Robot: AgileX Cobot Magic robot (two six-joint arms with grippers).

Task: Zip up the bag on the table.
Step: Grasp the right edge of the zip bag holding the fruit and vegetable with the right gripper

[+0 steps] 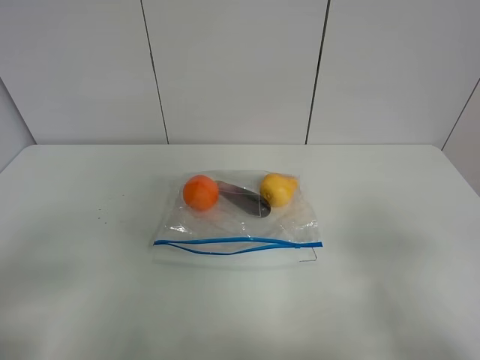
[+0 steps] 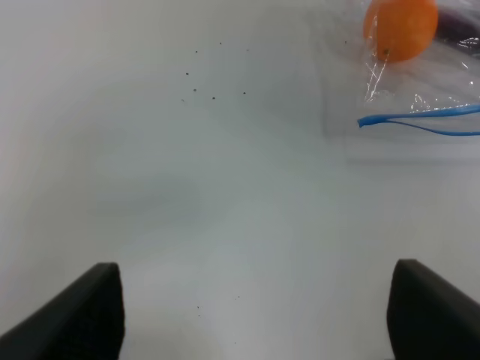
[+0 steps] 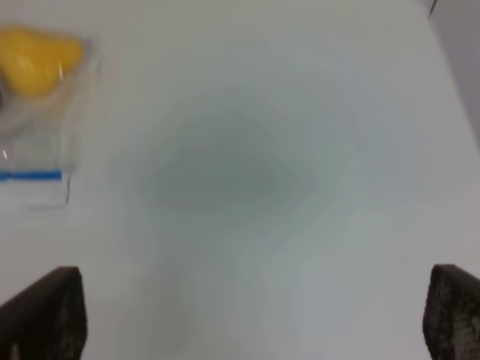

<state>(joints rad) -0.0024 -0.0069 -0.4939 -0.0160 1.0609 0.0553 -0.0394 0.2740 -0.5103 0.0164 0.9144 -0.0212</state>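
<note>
The clear crinkly bag (image 1: 236, 217) lies in the middle of the white table (image 1: 90, 285). Its blue zipper strip (image 1: 237, 243) runs along the near edge, and its two lines gape apart on the left. An orange item (image 1: 200, 192), a yellow item (image 1: 277, 189) and a dark purple item (image 1: 244, 199) show through it. Neither gripper shows in the high view. The left gripper (image 2: 255, 315) is open above bare table, off the bag's left end (image 2: 420, 82). The right gripper (image 3: 255, 315) is open above bare table, off the bag's right end (image 3: 34, 112).
Grey wall panels (image 1: 232, 67) stand behind the table's far edge. A few small dark specks (image 2: 202, 82) dot the tabletop left of the bag. The table's right edge (image 3: 450, 67) shows in the right wrist view.
</note>
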